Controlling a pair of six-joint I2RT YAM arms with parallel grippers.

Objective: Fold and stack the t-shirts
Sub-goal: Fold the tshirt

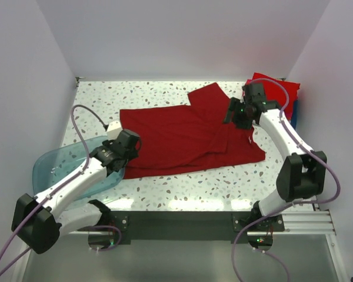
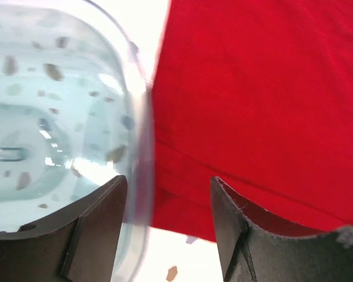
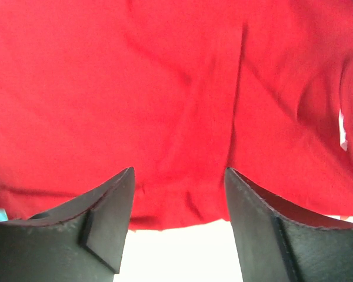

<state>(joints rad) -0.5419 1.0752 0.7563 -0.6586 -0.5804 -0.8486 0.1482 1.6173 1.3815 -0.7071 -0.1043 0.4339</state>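
Note:
A dark red t-shirt [image 1: 188,138] lies spread across the middle of the table, one sleeve pointing to the back. My left gripper [image 1: 131,143] hovers over its left hem, open with nothing between the fingers; in the left wrist view the gripper [image 2: 167,191] looks down on the shirt's edge [image 2: 253,106]. My right gripper [image 1: 231,113] hangs open and empty above the shirt's right side; in the right wrist view the gripper [image 3: 179,179] looks down on the red cloth [image 3: 165,88]. A folded bright red t-shirt [image 1: 276,88] lies at the back right corner.
A translucent blue plastic tub [image 1: 62,167] sits at the table's left front, and its rim [image 2: 142,147] lies right beside the shirt's hem under my left gripper. White walls close in the table on three sides. A blue edge [image 1: 295,110] shows beside the folded shirt.

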